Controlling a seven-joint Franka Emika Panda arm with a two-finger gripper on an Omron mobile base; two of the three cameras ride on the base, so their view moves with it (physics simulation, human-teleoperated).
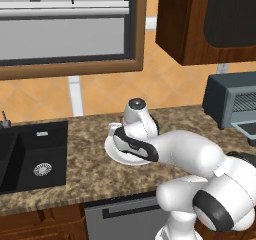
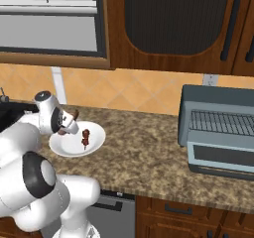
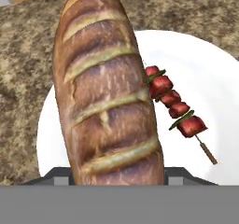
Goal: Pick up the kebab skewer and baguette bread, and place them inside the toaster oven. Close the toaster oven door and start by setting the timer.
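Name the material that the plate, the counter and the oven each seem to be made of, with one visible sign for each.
Plate: probably glazed ceramic; plain smooth white, no pattern.
Counter: looks like polished granite; speckled brown and tan grain.
Oven: seemingly painted or brushed metal; flat blue-grey casing, with a wire rack of thin grey bars inside.
All is rendered, so these are looks only.
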